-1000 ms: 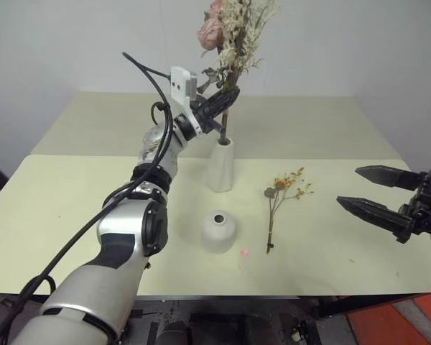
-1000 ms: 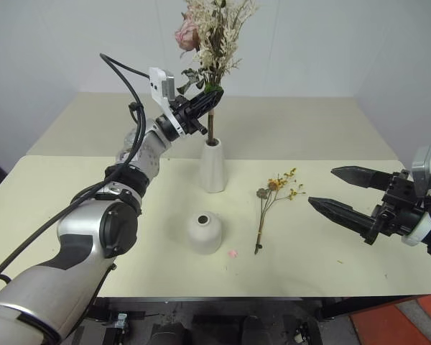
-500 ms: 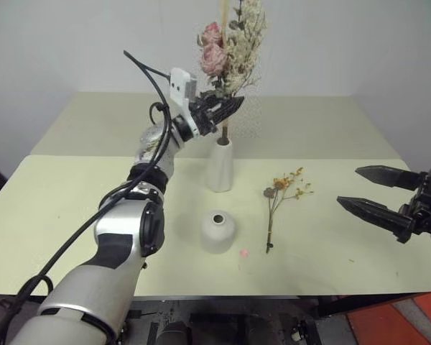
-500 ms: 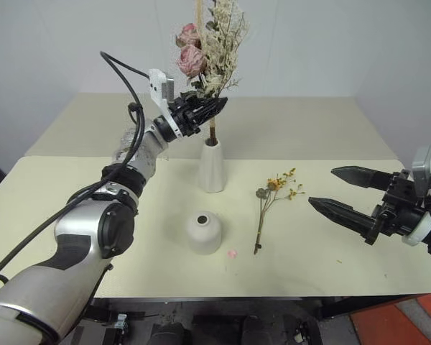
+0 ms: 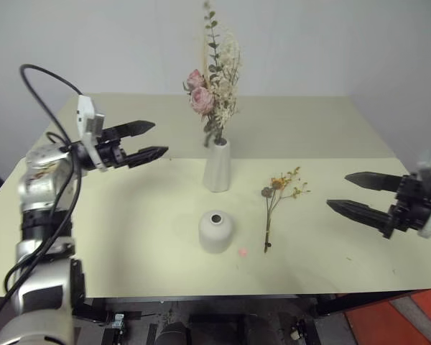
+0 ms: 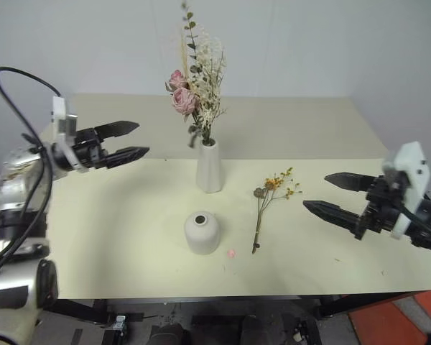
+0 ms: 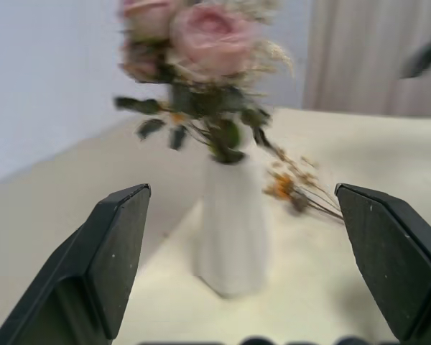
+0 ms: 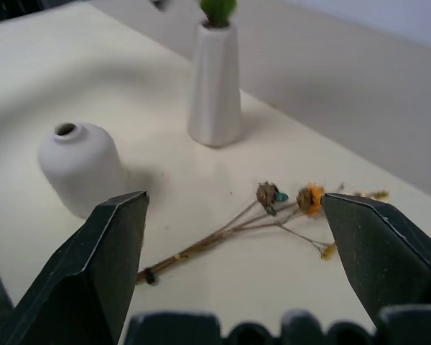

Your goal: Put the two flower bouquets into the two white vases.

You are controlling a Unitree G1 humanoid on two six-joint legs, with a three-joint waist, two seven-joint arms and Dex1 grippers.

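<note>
Pale desk [image 5: 93,215] is carrying two white vases and two bouquets. Tall vase [image 5: 218,164] is standing mid-desk toward the far edge, holding the pink rose bouquet [image 5: 212,90] upright. Squat vase [image 5: 216,231] is sitting nearer the front edge — the thin orange bouquet [image 5: 276,201] is lying flat just beside it. Left gripper [image 5: 152,139] and right gripper [image 5: 352,192] are both hovering with fingers spread, holding nothing.
</note>
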